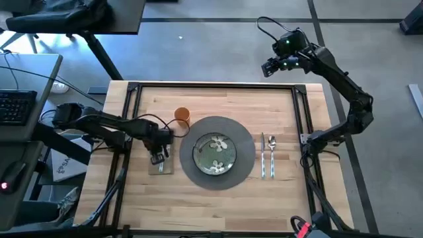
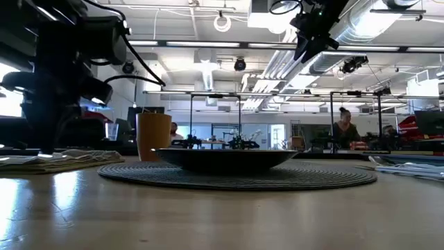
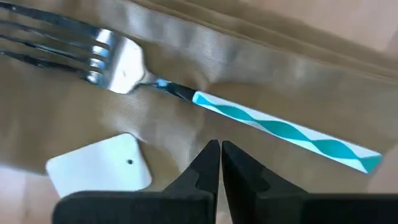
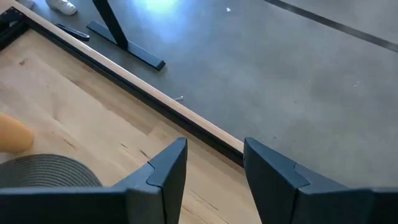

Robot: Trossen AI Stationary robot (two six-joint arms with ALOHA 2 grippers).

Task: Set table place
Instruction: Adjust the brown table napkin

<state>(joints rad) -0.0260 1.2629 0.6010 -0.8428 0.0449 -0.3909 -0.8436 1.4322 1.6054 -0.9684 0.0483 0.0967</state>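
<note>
Two arms noted; place setting almost complete, centre of the high view.

The left gripper (image 1: 158, 157) is held over the fork (image 3: 186, 93) on the napkin (image 1: 160, 165), left of the placemat (image 1: 246, 151); fingers clenched, nothing grasped. The right gripper (image 1: 271, 66) is parked upper right, fingers released. Risk judged: the napkin may be dragged and the fork skewed if the fingers catch the cloth.

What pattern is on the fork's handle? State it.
A wavy teal band along the white fork handle, clearest in the left wrist view.
</note>
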